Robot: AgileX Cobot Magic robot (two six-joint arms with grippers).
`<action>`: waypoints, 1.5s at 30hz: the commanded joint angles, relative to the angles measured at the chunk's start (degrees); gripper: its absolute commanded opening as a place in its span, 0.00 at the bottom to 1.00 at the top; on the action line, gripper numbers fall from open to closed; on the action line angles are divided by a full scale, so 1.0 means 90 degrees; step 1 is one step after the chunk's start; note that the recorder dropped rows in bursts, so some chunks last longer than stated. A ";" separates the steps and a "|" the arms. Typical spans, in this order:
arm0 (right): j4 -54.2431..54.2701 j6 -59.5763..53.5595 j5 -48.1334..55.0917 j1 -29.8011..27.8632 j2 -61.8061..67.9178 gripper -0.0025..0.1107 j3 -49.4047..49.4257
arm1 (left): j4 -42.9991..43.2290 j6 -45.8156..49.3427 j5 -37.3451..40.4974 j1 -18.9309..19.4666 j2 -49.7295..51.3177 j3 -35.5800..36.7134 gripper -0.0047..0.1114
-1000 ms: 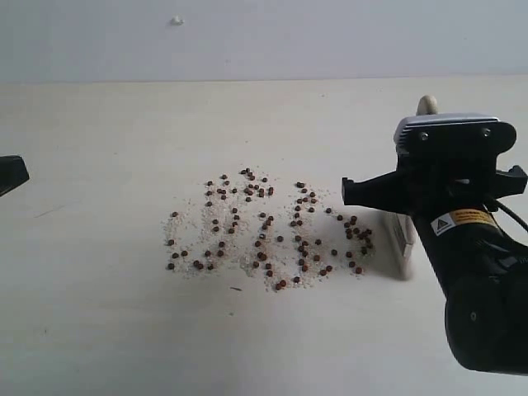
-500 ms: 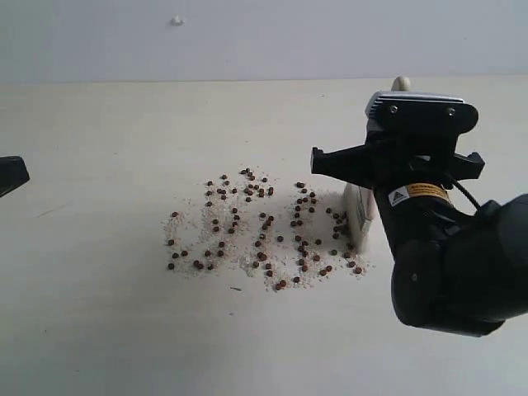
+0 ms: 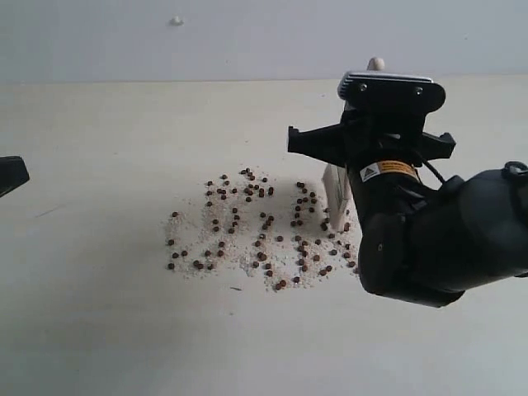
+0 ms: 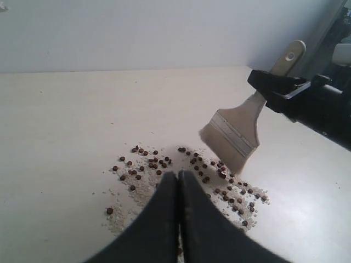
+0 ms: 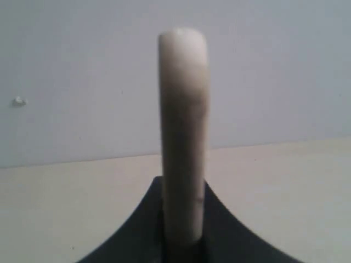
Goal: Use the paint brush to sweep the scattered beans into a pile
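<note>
The right pincer [image 3: 373,145] is closed to a narrow gap around the wooden handle of the paint brush [image 3: 337,195], gripping it between the metal band and the handle's rounded end. In the right wrist view the handle [image 5: 182,137] stands straight up out of the dark fingers [image 5: 148,230], which press on it from both sides. The left pincer [image 4: 178,183] holds nothing. Its jaws are fully together, and it hangs well off to the left of the beans [image 4: 159,164] without touching them. In the exterior view only its dark edge [image 3: 10,175] shows, at the far left.

The brush's long axis is steep but tilted. The bristles point down and the holed handle end [image 4: 290,55] points up and away from the scatter. Its broad flat face is turned toward the beans. The bristle tips are held in the air above the right part of the scatter.

The beans [image 3: 247,231] lie in a broad, loose patch mixed with whitish crumbs [image 3: 194,227], spreading leftward from the brush.
</note>
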 commanded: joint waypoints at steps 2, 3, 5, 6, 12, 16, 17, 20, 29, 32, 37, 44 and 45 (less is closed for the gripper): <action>0.0038 -0.0517 -0.0042 0.0012 -0.0703 0.02 -0.0051 | -0.0058 -0.0039 0.0055 0.0009 -0.0056 0.0007 0.04; 0.0110 -0.0664 0.0030 0.0012 -0.0822 0.02 -0.0051 | -0.0058 -0.0039 0.0055 0.0009 -0.0056 0.0007 0.04; 0.0353 -0.1248 0.0201 0.0012 -0.0983 0.02 -0.0051 | -0.0058 -0.0039 0.0055 0.0009 -0.0056 0.0007 0.04; 0.0556 -0.1549 0.0213 0.0012 -0.1015 0.02 -0.0051 | -0.0058 -0.0039 0.0055 0.0009 -0.0056 0.0007 0.04; 0.0867 -0.1615 0.0147 0.0012 -0.0852 0.02 0.0303 | -0.0058 -0.0039 0.0055 0.0009 -0.0056 0.0007 0.04; 0.0846 -0.1364 -0.0038 0.0012 -0.0411 0.02 0.0334 | -0.0058 -0.0039 0.0055 0.0009 -0.0056 0.0007 0.04; 0.0857 -0.1310 -0.0082 0.0012 -0.0284 0.02 0.0334 | -0.0058 -0.0039 0.0055 0.0009 -0.0056 0.0007 0.04; 0.0869 -0.1092 -0.0142 0.0012 -0.0005 0.02 0.0334 | -0.0058 -0.0039 0.0055 0.0009 -0.0056 0.0007 0.04; 0.0588 -0.0735 0.0356 0.0012 0.0387 0.02 -0.0076 | -0.0058 -0.0039 0.0055 0.0009 -0.0056 0.0007 0.04; 0.0558 -0.0735 0.0806 0.0012 0.0403 0.02 -0.0378 | -0.0058 -0.0039 0.0055 0.0009 -0.0056 0.0007 0.04; 0.0471 -0.0720 0.1214 0.0012 0.0508 0.02 -0.0799 | -0.0058 -0.0039 0.0055 0.0009 -0.0056 0.0007 0.04; 0.0253 -0.0621 0.1644 0.0012 0.0941 0.02 -0.1315 | -0.0058 -0.0039 0.0055 0.0009 -0.0056 0.0007 0.04; 0.0193 -0.0594 0.1675 0.0012 0.0977 0.02 -0.1345 | -0.0058 -0.0039 0.0055 0.0009 -0.0056 0.0007 0.04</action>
